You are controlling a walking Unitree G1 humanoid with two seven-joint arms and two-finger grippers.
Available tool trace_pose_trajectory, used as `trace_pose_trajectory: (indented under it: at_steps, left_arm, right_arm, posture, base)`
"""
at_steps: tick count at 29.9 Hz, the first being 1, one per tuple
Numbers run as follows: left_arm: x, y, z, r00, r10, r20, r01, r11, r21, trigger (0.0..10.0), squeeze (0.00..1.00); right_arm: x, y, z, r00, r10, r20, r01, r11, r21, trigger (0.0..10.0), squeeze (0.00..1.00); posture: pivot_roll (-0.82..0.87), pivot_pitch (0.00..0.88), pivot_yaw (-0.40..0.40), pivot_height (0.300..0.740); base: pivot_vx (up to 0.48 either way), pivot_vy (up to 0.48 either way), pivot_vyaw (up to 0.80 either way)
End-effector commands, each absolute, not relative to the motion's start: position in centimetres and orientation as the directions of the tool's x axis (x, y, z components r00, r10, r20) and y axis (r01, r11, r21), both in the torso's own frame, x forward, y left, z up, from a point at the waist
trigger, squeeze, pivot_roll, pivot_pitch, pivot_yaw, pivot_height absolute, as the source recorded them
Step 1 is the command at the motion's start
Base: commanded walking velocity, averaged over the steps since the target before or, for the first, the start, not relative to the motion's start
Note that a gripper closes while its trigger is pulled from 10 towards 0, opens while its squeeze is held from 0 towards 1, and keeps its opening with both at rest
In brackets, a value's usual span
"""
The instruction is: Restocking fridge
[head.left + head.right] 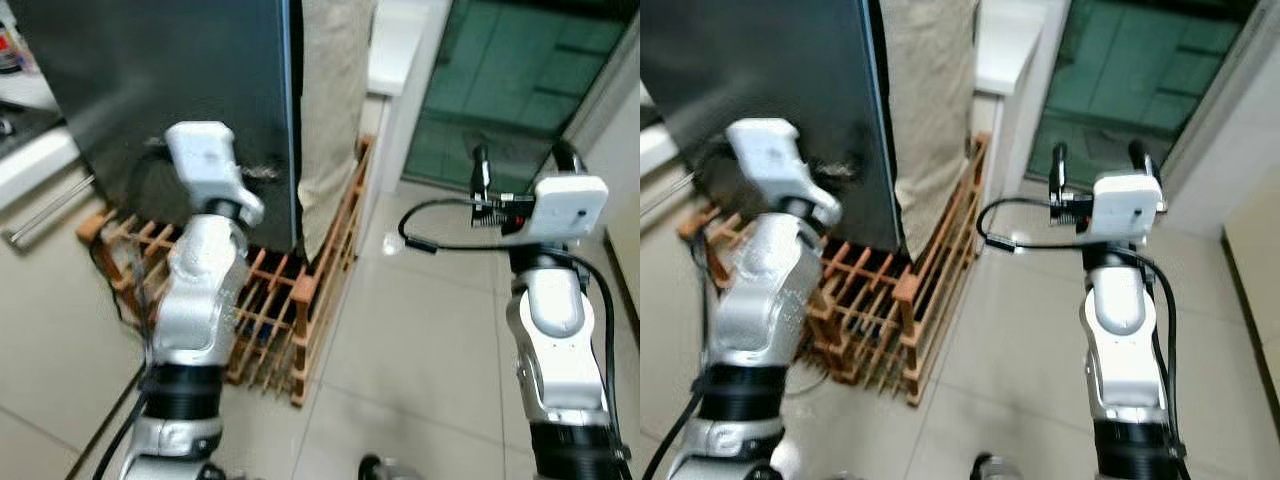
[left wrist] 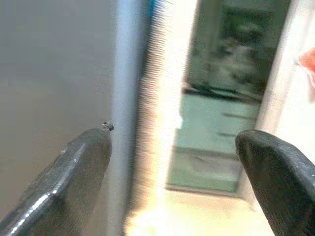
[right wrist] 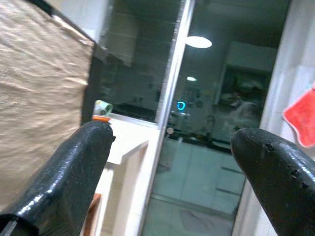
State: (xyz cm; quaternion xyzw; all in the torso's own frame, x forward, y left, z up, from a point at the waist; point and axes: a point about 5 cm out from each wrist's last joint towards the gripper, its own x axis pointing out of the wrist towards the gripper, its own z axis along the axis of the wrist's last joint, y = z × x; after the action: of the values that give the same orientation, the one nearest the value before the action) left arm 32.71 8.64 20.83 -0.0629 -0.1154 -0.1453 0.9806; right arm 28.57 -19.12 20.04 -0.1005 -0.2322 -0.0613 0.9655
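The dark fridge door [image 1: 170, 90] fills the upper left, and its long edge [image 1: 293, 120] faces me. My left arm is raised in front of it. In the left wrist view my left gripper [image 2: 172, 142] is open with nothing between its fingers, right beside the door's pale edge [image 2: 129, 98]. My right gripper [image 1: 520, 165] is held up at the right, well away from the fridge. It is open and empty and points toward a glass door [image 1: 500, 90].
The fridge stands on a wooden slatted pallet [image 1: 290, 300], with a beige cloth [image 1: 330, 100] hanging over its side. A counter with a rail handle [image 1: 45, 215] is at the left. A white ledge [image 1: 395, 45] stands behind. Pale floor tiles [image 1: 420, 350] lie between my arms.
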Motion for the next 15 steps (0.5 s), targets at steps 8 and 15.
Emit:
trace_pose_trajectory:
  at_steps: [8, 15]
  left_arm:
    - [35.5, 8.6, 20.4, 0.970, -0.150, 0.194, 0.176, 0.976, -0.126, 10.0, 0.00]
    - [36.8, 8.9, 21.8, 0.971, -0.079, 0.224, 0.124, 0.973, -0.194, 10.0, 0.00]
  right_arm:
    - [28.8, -20.0, 20.0, 0.892, -0.103, 0.439, 0.189, 0.969, -0.158, 10.0, 0.02]
    - [28.1, -19.6, 20.9, 0.877, -0.083, 0.472, 0.184, 0.968, -0.170, 10.0, 0.02]
  posture:
    - [-0.16, 0.114, 0.015, 0.740]
    - [-0.19, 0.124, 0.028, 0.740]
  base:
    - [0.000, 0.000, 0.00]
    - [0.000, 0.000, 0.00]
